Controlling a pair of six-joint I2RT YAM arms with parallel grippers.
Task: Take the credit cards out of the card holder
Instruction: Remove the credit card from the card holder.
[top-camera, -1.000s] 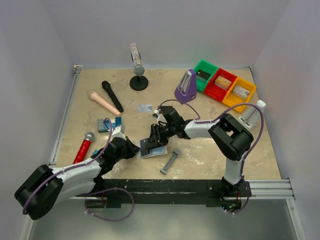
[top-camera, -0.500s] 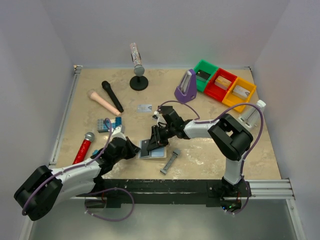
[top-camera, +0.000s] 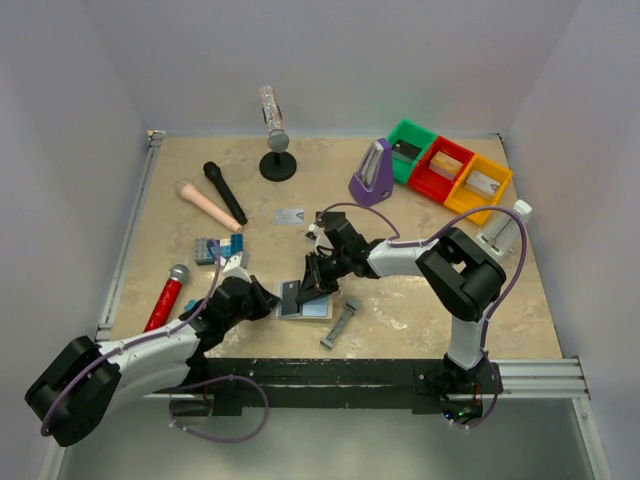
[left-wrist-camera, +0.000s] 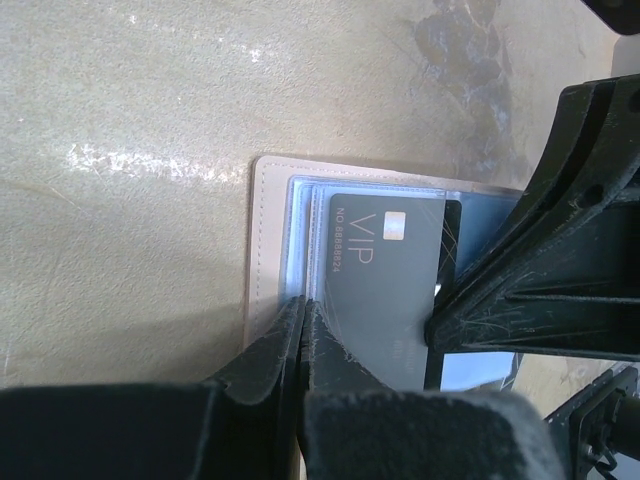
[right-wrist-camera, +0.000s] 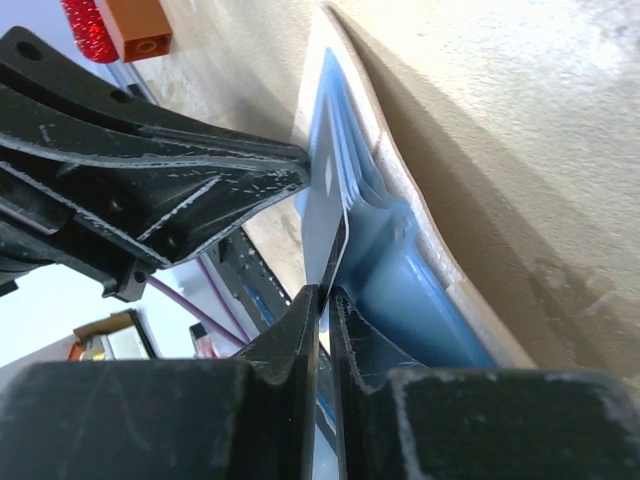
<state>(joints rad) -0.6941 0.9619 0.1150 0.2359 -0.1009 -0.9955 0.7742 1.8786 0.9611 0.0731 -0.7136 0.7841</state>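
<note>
The card holder (top-camera: 316, 309) lies open near the table's front middle, tan outside (left-wrist-camera: 264, 250) and pale blue inside (right-wrist-camera: 420, 275). A black card (top-camera: 290, 296) marked VIP (left-wrist-camera: 385, 290) stands partly out of its pocket. My right gripper (top-camera: 308, 283) is shut on that card's edge (right-wrist-camera: 326, 215), its tips (right-wrist-camera: 327, 292) pinching it. My left gripper (top-camera: 268, 298) is shut on the holder's pocket edge, tips (left-wrist-camera: 303, 308) pressed together. The right fingers (left-wrist-camera: 540, 290) show beside the card. A silver-grey card (top-camera: 289, 216) lies loose on the table farther back.
A narrow grey metal bar (top-camera: 341, 322) lies right of the holder. A blue toy brick (top-camera: 214, 249) and a red microphone (top-camera: 167, 293) lie left. Farther back are a black microphone (top-camera: 225, 192), a pink handle (top-camera: 208, 205), a stand (top-camera: 277, 160), a purple metronome (top-camera: 372, 173) and coloured bins (top-camera: 448, 172).
The right gripper has closed on the black card, staying almost in place. The left arm has eased a little to the left, still pinching the holder.
</note>
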